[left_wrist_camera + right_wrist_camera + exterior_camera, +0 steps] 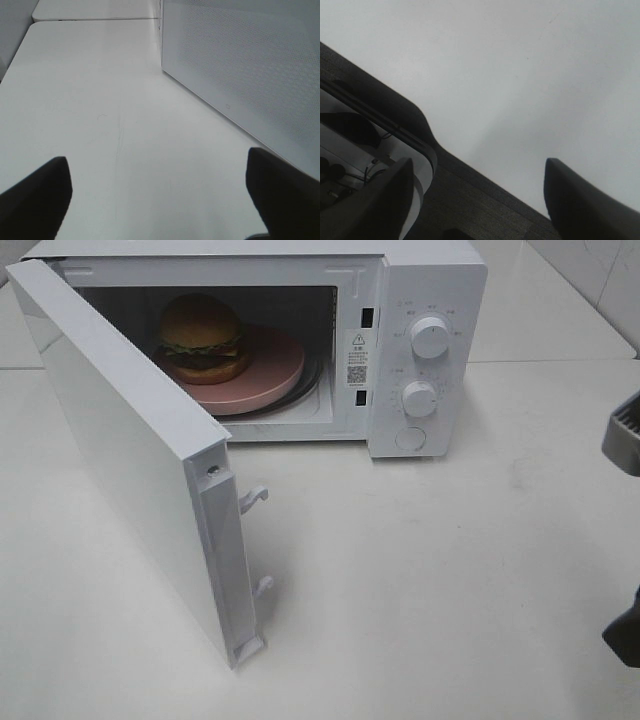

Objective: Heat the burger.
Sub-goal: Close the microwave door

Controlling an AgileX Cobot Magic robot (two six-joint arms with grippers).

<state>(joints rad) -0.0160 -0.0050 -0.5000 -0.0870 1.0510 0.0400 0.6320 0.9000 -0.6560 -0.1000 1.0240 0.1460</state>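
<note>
The burger [201,336], with a golden-brown bun, green lettuce and a dark patty, sits on a round pink plate [268,383] inside the white microwave [420,280]. The microwave door [130,450] stands wide open, swung out to the left. My left gripper [160,192] is open and empty over the white table beside the door's outer face [240,75]. It is out of the exterior view. My right gripper [477,197] is open and empty over the table's edge. Only a dark part of the right arm [625,430] shows at the right border of the exterior view.
The microwave's two knobs [429,337] and round button [410,438] are on its right panel. The white table [420,580] stretches in front. In the right wrist view a dark table edge [395,115] and the floor gear below it show.
</note>
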